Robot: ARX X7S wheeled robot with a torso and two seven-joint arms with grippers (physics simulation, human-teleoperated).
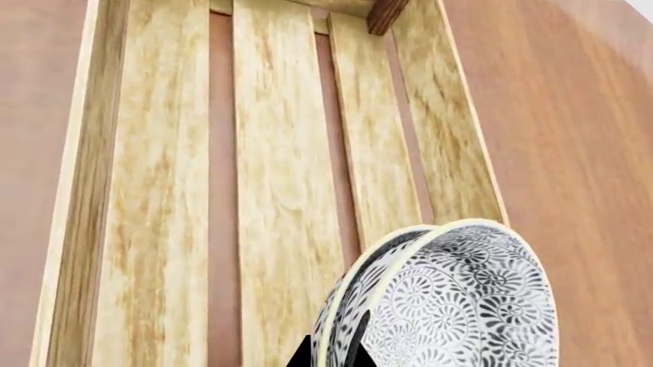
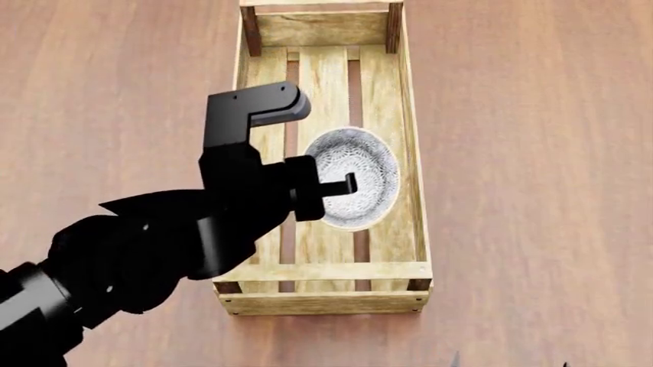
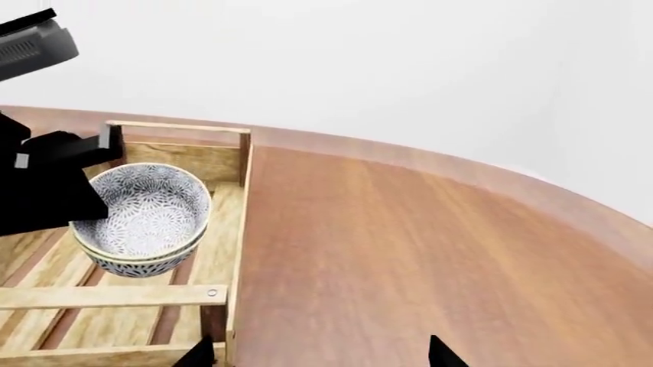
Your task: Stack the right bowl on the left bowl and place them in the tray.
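Observation:
Two black-and-white patterned bowls (image 2: pixel 359 172) are nested one inside the other. My left gripper (image 2: pixel 345 188) is shut on their rim, one finger inside and one outside. The stack hangs over the middle of the light-wood tray (image 2: pixel 414 153), inside its walls. The left wrist view shows the bowls (image 1: pixel 459 306) tilted, the gripper (image 1: pixel 332 353) pinching both rims, and the tray's slats (image 1: pixel 275 153) beyond. In the right wrist view the bowls (image 3: pixel 153 206) sit a little above the tray floor (image 3: pixel 219 229). My right gripper (image 3: pixel 321 353) is open and empty over bare table beside the tray.
The tray stands on a brown wooden table (image 2: pixel 531 153) with a rounded far edge (image 3: pixel 490 176). Darker corner posts (image 2: pixel 393 27) rise at the tray's ends. My right fingertips (image 2: pixel 456 358) just show at the bottom of the head view.

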